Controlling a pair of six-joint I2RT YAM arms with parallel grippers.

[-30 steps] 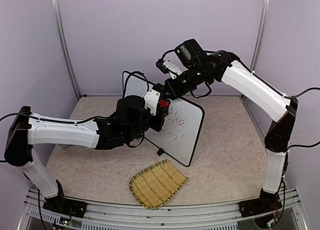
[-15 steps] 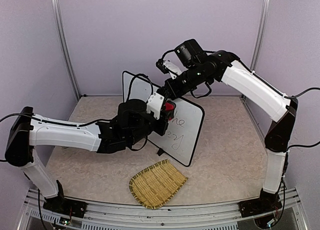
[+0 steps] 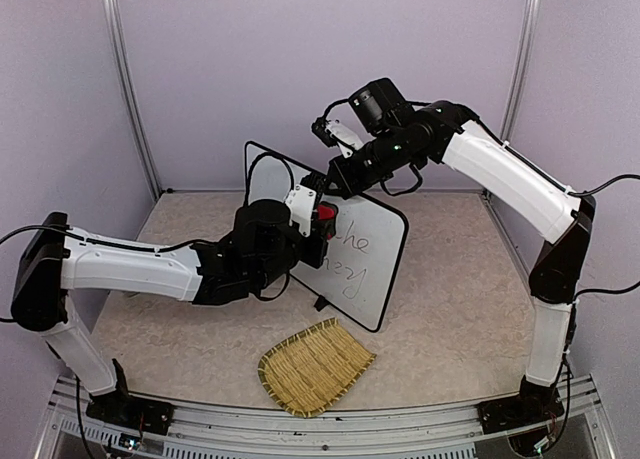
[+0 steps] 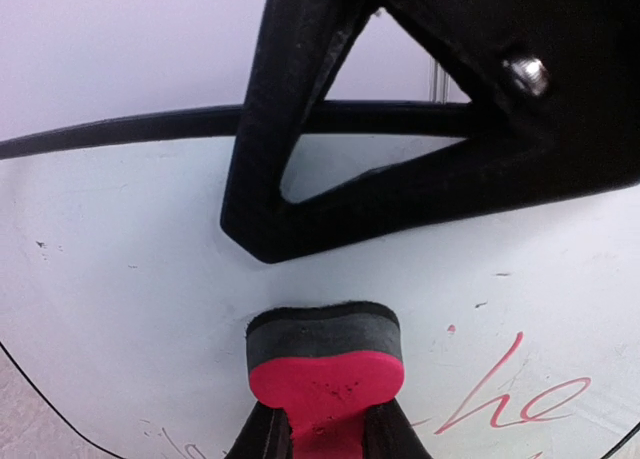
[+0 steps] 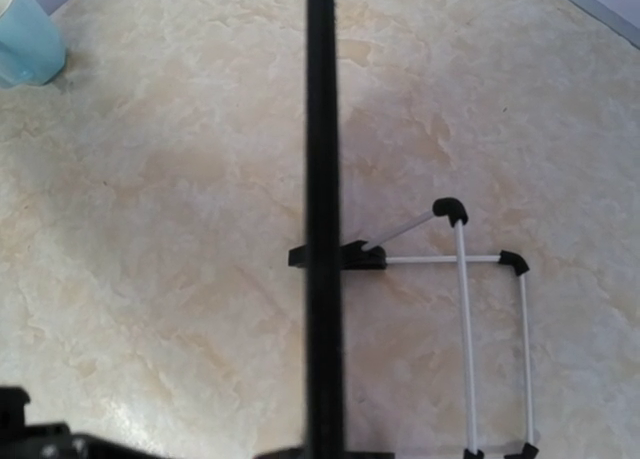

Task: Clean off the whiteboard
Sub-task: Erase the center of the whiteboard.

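Observation:
The whiteboard (image 3: 378,279) stands upright at mid table, with red handwriting (image 3: 356,247) on its face. My left gripper (image 3: 314,221) is shut on a red eraser (image 3: 323,213) and presses its grey felt against the board's upper part. In the left wrist view the eraser (image 4: 325,364) sits flat on the board (image 4: 130,279), left of red writing (image 4: 520,399). My right gripper (image 3: 332,177) is shut on the board's top rim; its black fingers (image 4: 440,99) straddle it. The right wrist view looks down along that rim (image 5: 320,179).
A woven straw mat (image 3: 315,367) lies in front of the board near the table's front edge. The board's black foot (image 5: 362,256) and white wire stand (image 5: 465,329) rest on the table behind it. A light-blue cup (image 5: 25,34) stands off to one side.
My left gripper swept the eraser right and down across the board's top, then back to the left. The right arm has held still on the rim.

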